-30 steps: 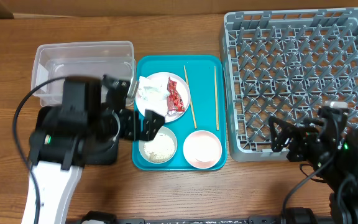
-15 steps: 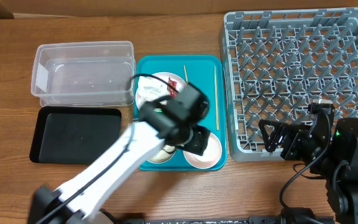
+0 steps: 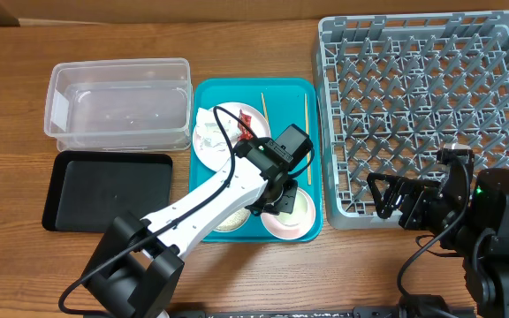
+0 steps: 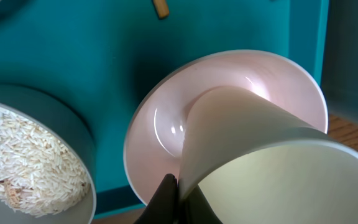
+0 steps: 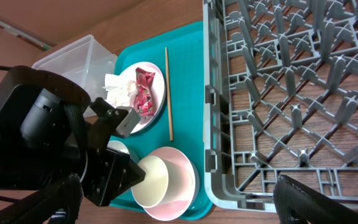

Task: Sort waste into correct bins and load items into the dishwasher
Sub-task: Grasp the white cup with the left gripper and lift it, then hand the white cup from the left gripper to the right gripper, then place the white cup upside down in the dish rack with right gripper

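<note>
My left gripper (image 4: pixel 178 182) is shut on the rim of a small white cup (image 4: pixel 260 149), which lies tilted inside a pale pink bowl (image 4: pixel 160 124) at the teal tray's front right. Beside it, a second bowl (image 4: pixel 73 124) holds whitish rice (image 4: pixel 17 155). Behind them, a round plate (image 3: pixel 228 152) carries a crumpled white napkin (image 3: pixel 210 131) and a red wrapper (image 3: pixel 247 132). Two chopsticks (image 3: pixel 307 132) (image 3: pixel 264 110) lie on the tray. My right gripper (image 3: pixel 387 201) stands open at the front left corner of the grey dish rack (image 3: pixel 422 106), holding nothing.
A clear plastic tub (image 3: pixel 117 102) stands at the back left with a shallow black tray (image 3: pixel 104 190) in front of it. The teal tray (image 3: pixel 254 88) lies between them and the rack. My left arm (image 3: pixel 201 208) crosses over the rice bowl.
My left arm swung from over the teal tray's left side to the pink bowl, and its gripper went from open to shut on the cup's rim. The right arm shifted slightly left.
</note>
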Robot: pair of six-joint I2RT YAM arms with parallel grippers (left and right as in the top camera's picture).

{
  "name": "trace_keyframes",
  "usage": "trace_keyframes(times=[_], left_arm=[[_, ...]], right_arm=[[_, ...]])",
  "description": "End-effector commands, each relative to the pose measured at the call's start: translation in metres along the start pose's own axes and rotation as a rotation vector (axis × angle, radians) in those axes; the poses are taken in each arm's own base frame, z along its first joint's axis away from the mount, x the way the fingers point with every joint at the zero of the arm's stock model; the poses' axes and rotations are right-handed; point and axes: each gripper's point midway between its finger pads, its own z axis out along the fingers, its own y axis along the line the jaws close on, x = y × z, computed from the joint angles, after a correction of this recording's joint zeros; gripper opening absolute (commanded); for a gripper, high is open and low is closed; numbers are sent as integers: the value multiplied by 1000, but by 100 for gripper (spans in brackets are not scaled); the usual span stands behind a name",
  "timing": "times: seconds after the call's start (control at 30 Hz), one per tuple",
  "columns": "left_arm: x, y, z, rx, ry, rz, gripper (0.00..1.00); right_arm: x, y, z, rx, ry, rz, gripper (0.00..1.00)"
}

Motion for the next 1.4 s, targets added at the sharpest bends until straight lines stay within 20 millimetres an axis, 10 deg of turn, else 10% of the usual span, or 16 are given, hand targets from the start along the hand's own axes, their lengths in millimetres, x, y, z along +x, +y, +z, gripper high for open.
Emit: trace_keyframes(times=[0.0, 0.3, 0.6, 0.93, 1.03, 1.1, 1.33, 1.37], left_arm=[[-9, 5, -23, 60, -28, -58, 4], [-35, 16, -138, 594, -193, -60, 4], [-13, -2, -249, 1337, -199, 131, 4], [1, -22, -252, 1380, -138, 187, 4], [0, -22, -248, 1357, -138, 181, 4], [0, -22, -245, 1344, -138, 176, 4], [-1, -22, -243, 1330, -138, 172, 5], [-1, -21, -242, 1323, -140, 170, 17]], right_arm=[[-7, 5, -6, -12, -25, -4, 100], [-7, 26, -8, -128, -14, -21, 100], [-8, 121, -30, -685, 36, -252, 97], [1, 178, -16, -945, 148, -353, 97], [6, 193, -13, -996, 173, -373, 84], [10, 197, -12, -1005, 184, -380, 68], [-1, 188, -11, -963, 138, -366, 59], [-4, 185, -12, -954, 128, -362, 57]])
